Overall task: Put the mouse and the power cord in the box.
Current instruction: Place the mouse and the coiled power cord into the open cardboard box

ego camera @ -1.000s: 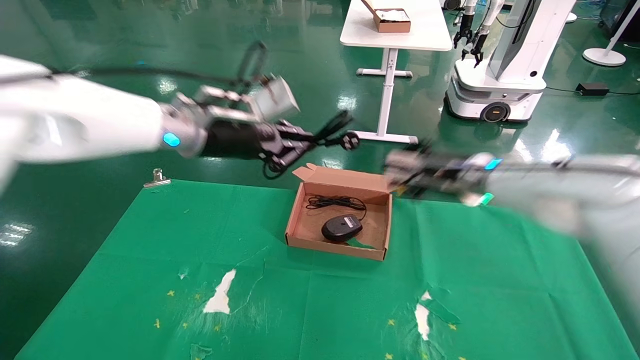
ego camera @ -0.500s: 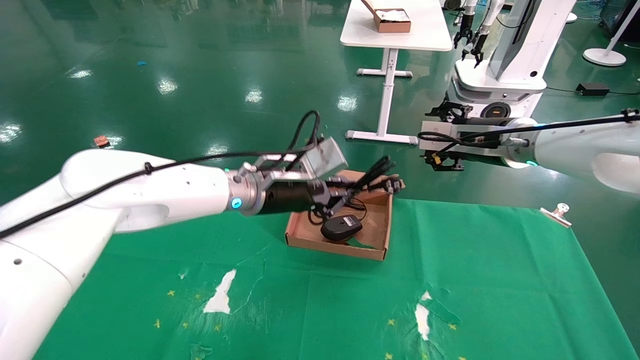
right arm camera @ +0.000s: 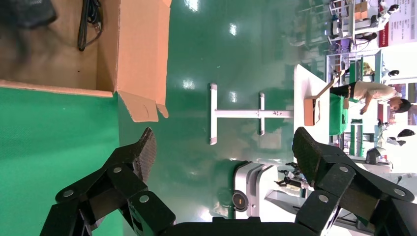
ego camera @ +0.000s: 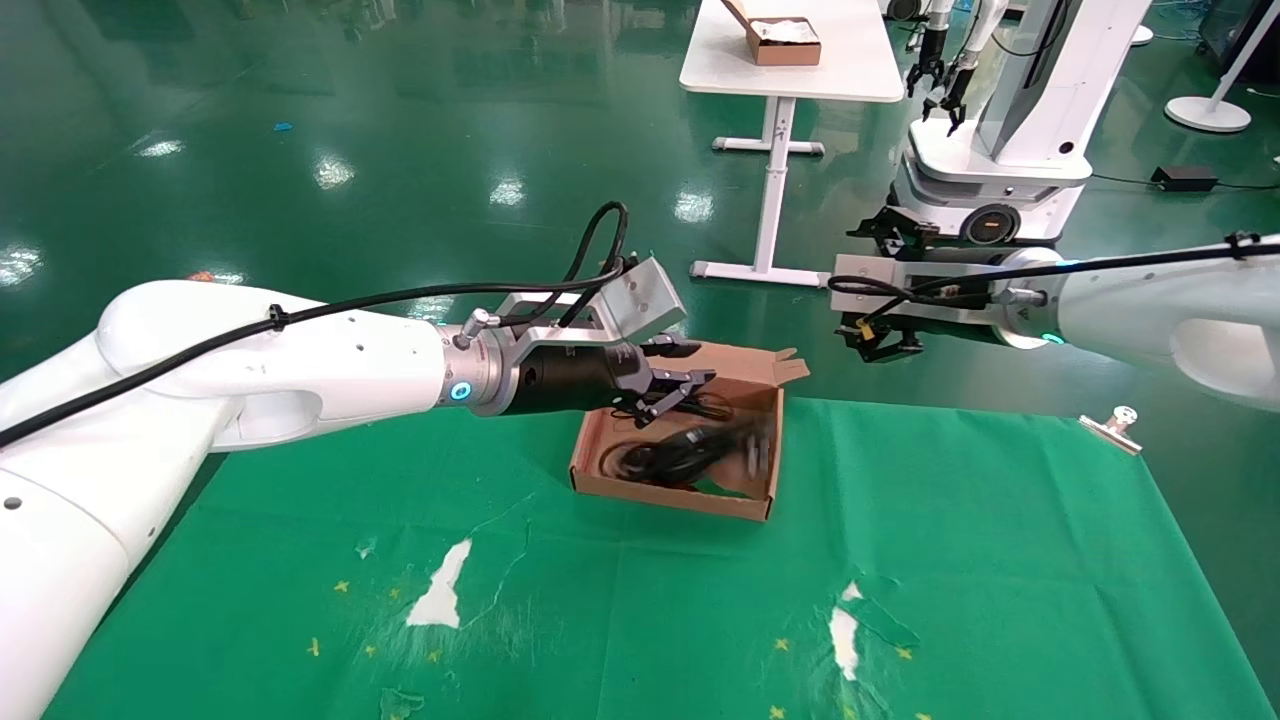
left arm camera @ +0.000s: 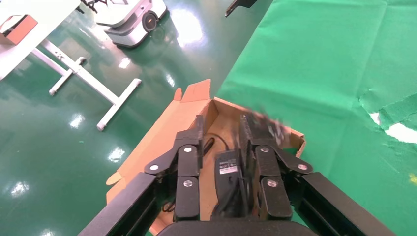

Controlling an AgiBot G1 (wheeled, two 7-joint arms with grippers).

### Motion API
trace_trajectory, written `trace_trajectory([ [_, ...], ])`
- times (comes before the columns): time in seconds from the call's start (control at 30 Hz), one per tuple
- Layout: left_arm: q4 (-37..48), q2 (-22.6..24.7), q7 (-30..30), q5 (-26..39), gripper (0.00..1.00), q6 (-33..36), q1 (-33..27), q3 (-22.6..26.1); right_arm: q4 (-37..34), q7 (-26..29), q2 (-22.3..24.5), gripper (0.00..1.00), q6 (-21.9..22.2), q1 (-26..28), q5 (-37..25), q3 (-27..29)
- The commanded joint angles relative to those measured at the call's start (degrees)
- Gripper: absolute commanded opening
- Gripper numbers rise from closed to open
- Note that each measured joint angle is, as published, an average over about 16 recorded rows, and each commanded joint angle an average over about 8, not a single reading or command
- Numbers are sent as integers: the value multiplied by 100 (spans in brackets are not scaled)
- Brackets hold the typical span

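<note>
The brown cardboard box [ego camera: 660, 490] lies open on the green cloth, its lid flap toward the far side. My left gripper [ego camera: 680, 385] hovers open just above the box's far left part, holding nothing. Below it the power cord [ego camera: 700, 450] is a blurred black bundle inside the box. In the left wrist view the mouse [left arm camera: 227, 169] with its pale label lies on the box [left arm camera: 162, 132] floor between the open left gripper [left arm camera: 221, 123] fingers, the power cord [left arm camera: 268, 129] beside it. My right gripper [ego camera: 875, 345] hangs open past the box's far right corner, over the floor.
A white table [ego camera: 850, 75] carrying a smaller brown box [ego camera: 785, 40] stands behind, next to another robot [ego camera: 1000, 150]. A metal clip [ego camera: 1112, 425] pins the cloth's right far corner. The cloth [ego camera: 1000, 560] has torn white patches [ego camera: 440, 595] near me.
My left gripper swung down over the box, opened and let go of the power cord, which dropped inside over the mouse. The right arm drew back from the box corner.
</note>
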Motion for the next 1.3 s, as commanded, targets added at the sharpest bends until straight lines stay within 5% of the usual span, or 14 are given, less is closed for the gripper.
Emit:
trace_trajectory([
  [0.03, 35, 13, 15, 23, 100, 9, -31, -11, -25, -22, -20, 100, 19, 9, -19, -9],
  [1.3, -3000, -2656, -705, -2411, 100, 2108, 2251, -1810, 4185, 3433, 2185, 100, -2648, -2674, 2560, 1391],
])
